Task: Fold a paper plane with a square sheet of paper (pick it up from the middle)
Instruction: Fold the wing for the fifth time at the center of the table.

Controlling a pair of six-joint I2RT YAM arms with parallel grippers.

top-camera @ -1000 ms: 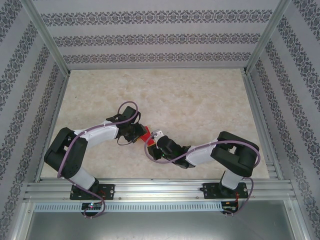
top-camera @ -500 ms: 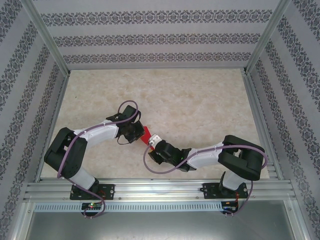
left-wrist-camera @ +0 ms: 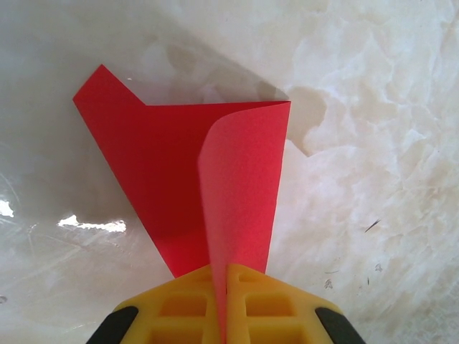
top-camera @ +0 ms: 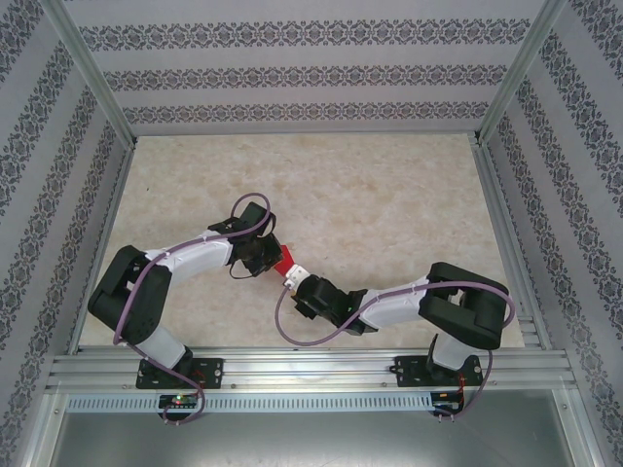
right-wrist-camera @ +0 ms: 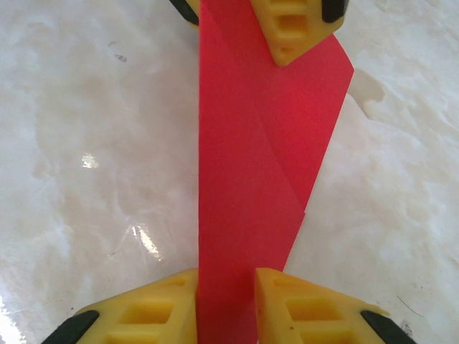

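Left gripper [left-wrist-camera: 226, 281]: jaws closed on the near tip of the red sheet of paper [left-wrist-camera: 179, 165] — its yellow fingers [left-wrist-camera: 179, 304] meet at the paper with no gap between them. Right gripper [right-wrist-camera: 226, 290]: jaws part-open, with a band of the paper [right-wrist-camera: 244, 179] filling the gap between the yellow fingers [right-wrist-camera: 161, 315]. Can't tell whether the pads press on it. Both left-gripper fingers show at the far end of the paper in the right wrist view.

In the top view the left gripper [top-camera: 271, 255] and right gripper [top-camera: 295, 276] come tip to tip near the middle of the surface [top-camera: 389, 195], with the paper [top-camera: 283, 261] between them.

The surface is pale, marble-patterned and glossy, with light glare. It is walled on three sides by wallpaper panels [top-camera: 292, 78] in grey patterned stripes. An aluminium rail [top-camera: 311, 368] at the near edge carries both arm bases.

The paper is bright red, plain and partly folded — a tapering wedge that is wide at the far end and narrows towards the left gripper. One flap curls up off the wedge and one corner sticks out at far left. It casts a shadow on the surface.
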